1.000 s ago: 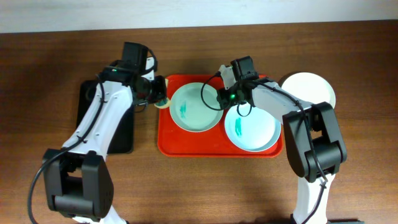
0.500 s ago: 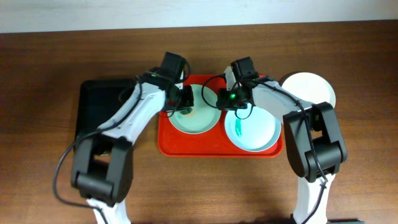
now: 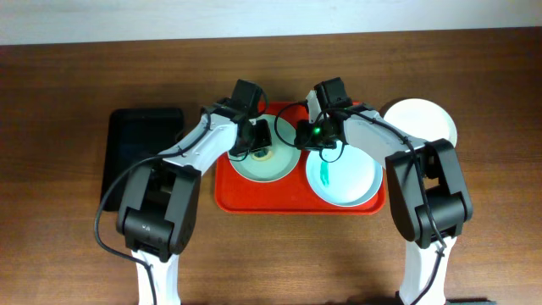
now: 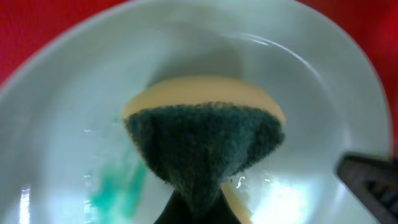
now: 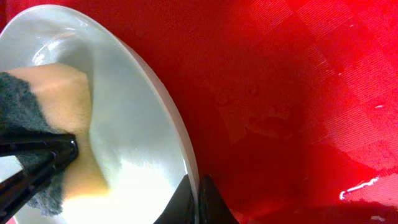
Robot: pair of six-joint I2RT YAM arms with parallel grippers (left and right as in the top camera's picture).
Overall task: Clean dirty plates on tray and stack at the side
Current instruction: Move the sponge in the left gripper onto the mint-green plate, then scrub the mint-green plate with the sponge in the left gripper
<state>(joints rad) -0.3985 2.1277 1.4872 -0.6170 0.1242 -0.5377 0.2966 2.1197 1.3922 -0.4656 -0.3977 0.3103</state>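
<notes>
The left gripper (image 3: 258,140) is clenched on a sponge (image 4: 205,143), dark green scouring side toward the wrist camera and yellow foam under it. The sponge seems to be pressed on the floor of the mint plate (image 3: 275,168). Just beside the sponge a teal smear (image 4: 115,186) is on the plate, not wiped off yet.

The right gripper (image 5: 194,188) comes from the right and its fingers are pinched together on the right rim of the same plate, so it is grasping the plate to keep it in place.

The mint plate lies in the left half of the red tray (image 3: 254,199). To its right, in the same tray, is the blue plate (image 3: 356,182), which has a teal smear of its own. The white plate (image 3: 423,119) sits on the table (image 3: 68,93) just right of the tray, at the far side. A black tray (image 3: 140,144) is well to the left.

I judge the step in hand is the scrubbing of the mint plate, about the middle of the task. The next move calls for sliding the sponge over the smear with light pressure while the right gripper holds the rim firm, so the plate does not slip.
</notes>
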